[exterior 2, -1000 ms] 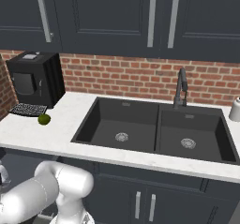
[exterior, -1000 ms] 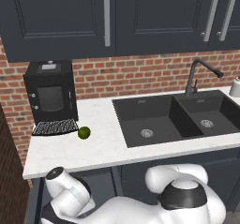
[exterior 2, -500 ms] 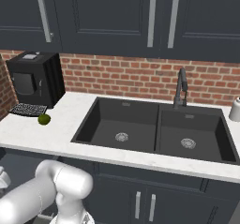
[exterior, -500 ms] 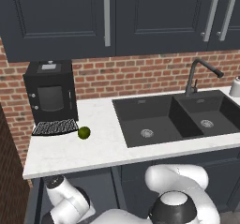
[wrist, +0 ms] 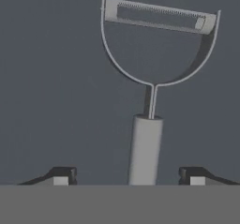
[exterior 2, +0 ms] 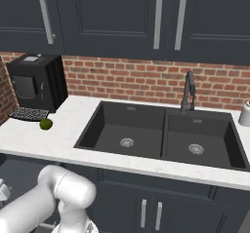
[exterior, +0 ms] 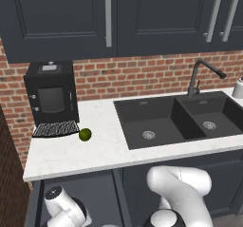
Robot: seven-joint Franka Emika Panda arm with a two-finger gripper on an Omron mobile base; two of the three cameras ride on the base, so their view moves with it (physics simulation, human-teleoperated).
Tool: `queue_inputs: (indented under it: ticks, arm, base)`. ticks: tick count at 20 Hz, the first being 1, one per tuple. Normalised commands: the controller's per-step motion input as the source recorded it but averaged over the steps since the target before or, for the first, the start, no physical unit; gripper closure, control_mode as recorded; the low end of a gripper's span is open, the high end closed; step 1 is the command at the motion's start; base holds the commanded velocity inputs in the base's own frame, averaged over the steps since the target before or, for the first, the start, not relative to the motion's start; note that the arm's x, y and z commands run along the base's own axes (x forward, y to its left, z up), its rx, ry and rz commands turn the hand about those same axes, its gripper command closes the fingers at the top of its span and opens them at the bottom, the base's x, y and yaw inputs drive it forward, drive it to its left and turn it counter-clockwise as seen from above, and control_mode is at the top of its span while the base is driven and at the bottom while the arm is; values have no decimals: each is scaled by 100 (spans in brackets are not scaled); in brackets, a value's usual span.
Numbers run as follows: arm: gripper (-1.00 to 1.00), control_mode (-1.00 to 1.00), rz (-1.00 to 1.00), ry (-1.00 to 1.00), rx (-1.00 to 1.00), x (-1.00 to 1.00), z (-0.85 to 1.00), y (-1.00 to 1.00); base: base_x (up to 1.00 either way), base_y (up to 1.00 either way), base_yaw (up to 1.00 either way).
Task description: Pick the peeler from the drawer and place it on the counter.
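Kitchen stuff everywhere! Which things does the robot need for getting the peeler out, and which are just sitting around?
Needed for the job:
peeler, lying on the drawer floor
gripper, open, a tip either side of the handle
counter, where it goes

Just sitting around:
lime
coffee machine
sink
tap

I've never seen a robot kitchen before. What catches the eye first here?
Close up in the hand view, a grey peeler lies on the dark drawer floor, its handle between the open jaws. Above, a small green lime sits on the white counter beside a black coffee machine.
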Motion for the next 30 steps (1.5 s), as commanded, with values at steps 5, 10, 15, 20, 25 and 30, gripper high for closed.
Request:
queue_inputs:
  ticks: [5, 10, 15, 20, 25, 30]
  arm:
    - [-100, -100, 0, 0, 0, 0, -62, 31]
    - [100, -100, 1, 1, 0, -7, -87, 25]
    - [100, -100, 4, 1, 4, -50, -71, 3]
    - [100, -100, 6, -2, 4, -97, -69, -47]
    - [100, -100, 1, -27, 6, -95, 2, -22]
    - [100, -100, 0, -35, 8, -40, 95, 1]
  base:
    - [0, 0, 0]
    - [0, 0, 0]
    - [0, 0, 0]
    - [0, 0, 0]
    - [0, 0, 0]
    - [0, 0, 0]
